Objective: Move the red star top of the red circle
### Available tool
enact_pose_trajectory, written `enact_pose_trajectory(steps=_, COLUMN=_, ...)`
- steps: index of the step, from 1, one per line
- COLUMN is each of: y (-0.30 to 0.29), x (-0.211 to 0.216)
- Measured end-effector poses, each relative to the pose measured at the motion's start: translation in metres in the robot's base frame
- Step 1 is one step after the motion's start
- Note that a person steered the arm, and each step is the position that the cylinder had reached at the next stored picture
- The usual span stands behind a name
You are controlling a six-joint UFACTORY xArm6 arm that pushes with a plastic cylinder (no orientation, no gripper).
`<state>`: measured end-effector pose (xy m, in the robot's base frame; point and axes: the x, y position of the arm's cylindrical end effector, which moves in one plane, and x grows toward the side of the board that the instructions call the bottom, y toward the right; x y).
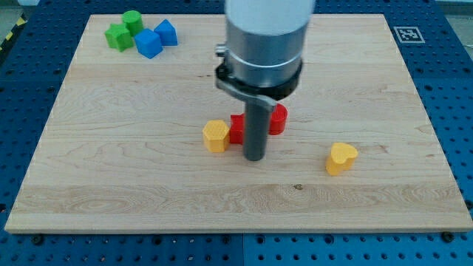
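My tip [255, 157] rests on the board just below two red blocks near the middle. The rod hides the space between them. One red block [237, 128] shows to the rod's left, touching a yellow block [216, 136]. The other red block [277, 119] shows to the rod's right, rounded like a circle. I cannot tell for certain which is the star. The tip stands close to the left red block's lower right side.
A yellow heart block [341, 158] lies to the view's right of my tip. At the top left are a green star [117, 36], a green round block [132, 21] and two blue blocks [148, 43] [166, 32]. The wooden board [369, 214] sits on a blue pegboard.
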<state>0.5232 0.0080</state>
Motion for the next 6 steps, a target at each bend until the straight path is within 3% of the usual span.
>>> enact_pose_trajectory(steps=6, y=-0.011, x=-0.076)
